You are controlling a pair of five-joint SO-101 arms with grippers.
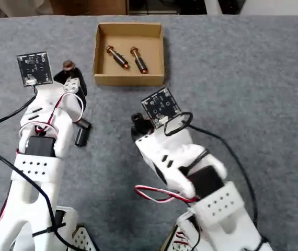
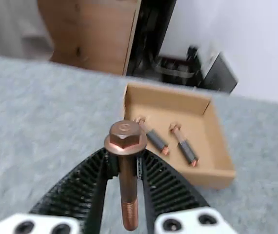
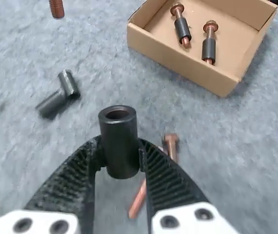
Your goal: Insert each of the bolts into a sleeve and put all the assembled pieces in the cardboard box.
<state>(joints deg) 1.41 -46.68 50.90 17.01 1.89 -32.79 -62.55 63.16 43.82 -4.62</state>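
Though grey, felt table [image 1: 253,63]; wooden cabinet [image 2: 90,34] behind.

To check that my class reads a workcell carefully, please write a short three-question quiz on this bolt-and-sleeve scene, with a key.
1. True or false: the cardboard box is empty.
2. The left gripper is shut on: A a nut; B a bolt; C nothing.
3. Fill in: the right gripper holds a black ____.
Key: 1 false, it holds two assembled pieces; 2 B; 3 sleeve.
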